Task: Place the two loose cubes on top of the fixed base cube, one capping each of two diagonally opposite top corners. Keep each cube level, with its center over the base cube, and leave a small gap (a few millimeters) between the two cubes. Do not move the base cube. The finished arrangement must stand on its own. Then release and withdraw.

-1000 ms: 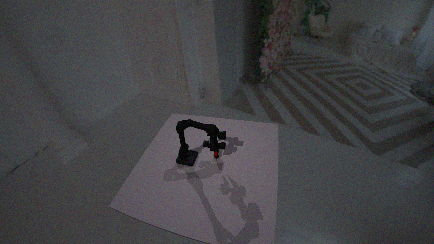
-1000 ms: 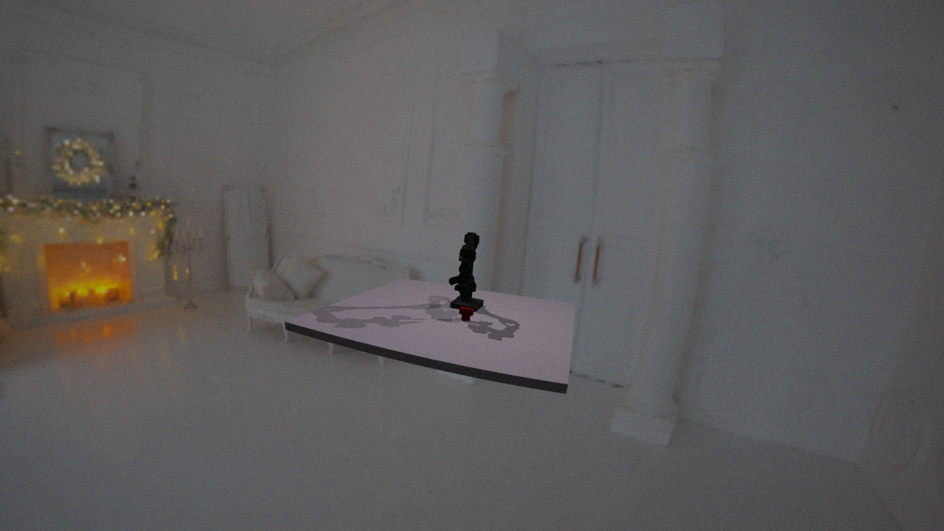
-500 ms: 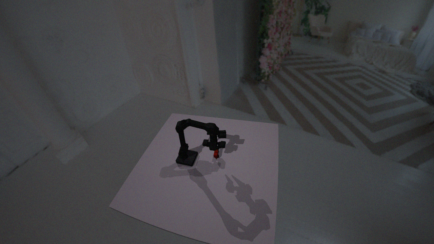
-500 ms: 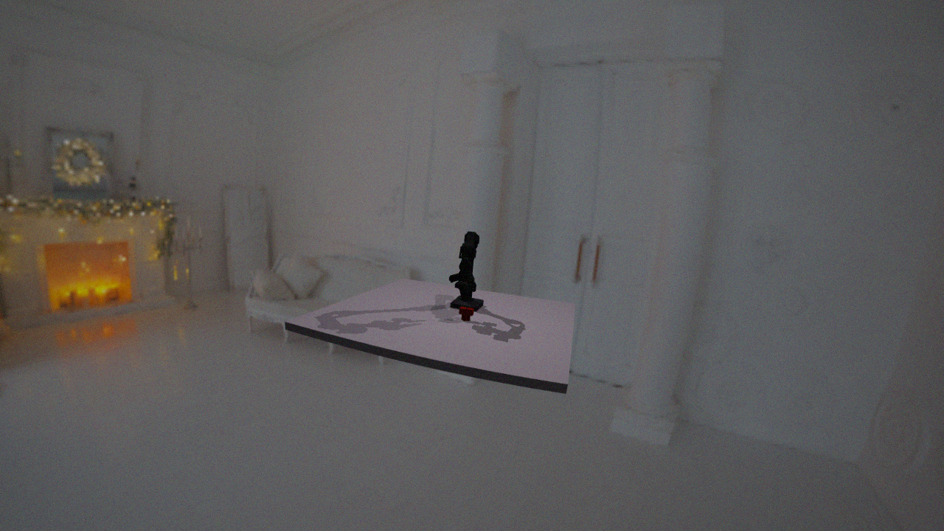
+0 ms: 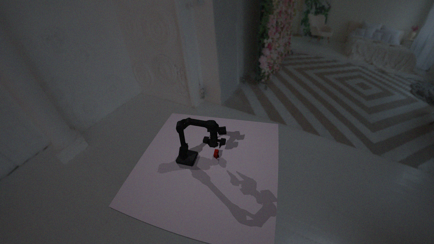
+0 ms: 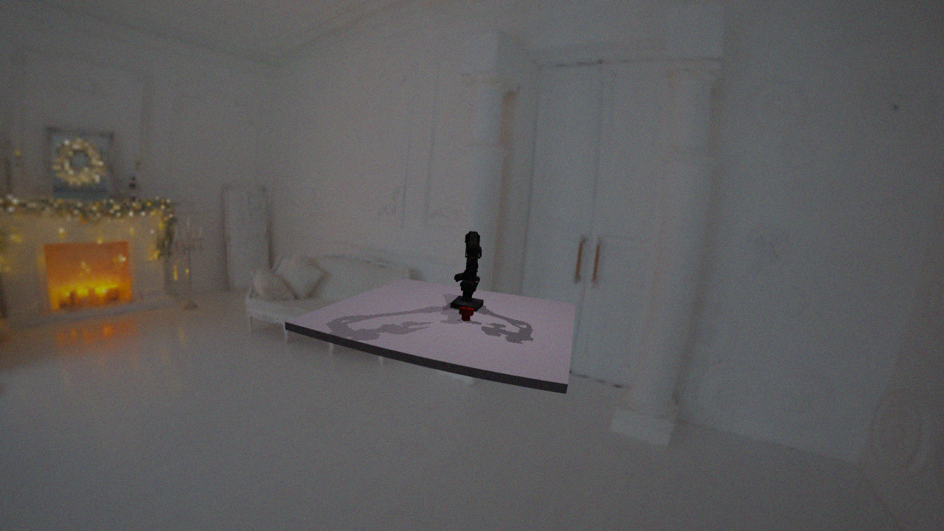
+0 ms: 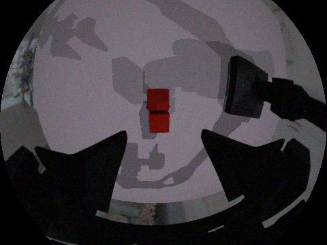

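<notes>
Two red loose cubes stand side by side on the base cube. In the wrist view, one cube (image 7: 158, 98) is above the other cube (image 7: 159, 123) in the picture, with a narrow dark gap between them. Both look level. The red base cube (image 6: 465, 318) is mostly hidden under them; in the exterior view it looks narrower than the pair on top (image 6: 466, 310). The stack (image 5: 216, 153) also shows small in the top view. My gripper (image 7: 165, 134) is open and empty, above the stack, with its fingers wide apart and touching neither cube.
The arm's black base (image 5: 186, 157) (image 7: 243, 90) stands on the pale table top (image 5: 170, 194) (image 6: 408, 336), to one side of the stack. Shadows of the arm fall across the table top.
</notes>
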Robot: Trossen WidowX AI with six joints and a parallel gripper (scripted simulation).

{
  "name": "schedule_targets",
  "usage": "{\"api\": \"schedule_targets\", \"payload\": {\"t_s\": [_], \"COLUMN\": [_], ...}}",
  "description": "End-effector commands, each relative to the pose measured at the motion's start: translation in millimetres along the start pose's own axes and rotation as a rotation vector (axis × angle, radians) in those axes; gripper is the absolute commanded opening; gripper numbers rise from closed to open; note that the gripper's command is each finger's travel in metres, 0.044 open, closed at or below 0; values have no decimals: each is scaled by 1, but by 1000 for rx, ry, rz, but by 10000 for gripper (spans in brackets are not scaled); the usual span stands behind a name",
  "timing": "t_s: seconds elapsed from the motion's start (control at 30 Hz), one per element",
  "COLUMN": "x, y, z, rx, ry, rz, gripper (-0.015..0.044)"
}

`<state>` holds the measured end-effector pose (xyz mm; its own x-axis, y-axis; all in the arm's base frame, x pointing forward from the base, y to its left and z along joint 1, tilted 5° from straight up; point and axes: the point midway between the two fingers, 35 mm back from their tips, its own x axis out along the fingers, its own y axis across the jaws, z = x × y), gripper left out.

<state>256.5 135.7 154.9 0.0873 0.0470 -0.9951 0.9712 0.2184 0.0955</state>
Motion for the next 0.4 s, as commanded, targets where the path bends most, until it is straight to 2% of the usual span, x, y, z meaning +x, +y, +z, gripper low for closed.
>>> {"api": "schedule_targets", "payload": {"t_s": [0.0, 0.17, 0.37], "x": [-1, -3, -3], "y": [-9, -35, -40], "z": [-44, -103, -111], "rx": [-17, -16, -16], "ry": [6, 13, 14], "rz": [-5, -7, -7], "gripper": [400, 400, 400]}}
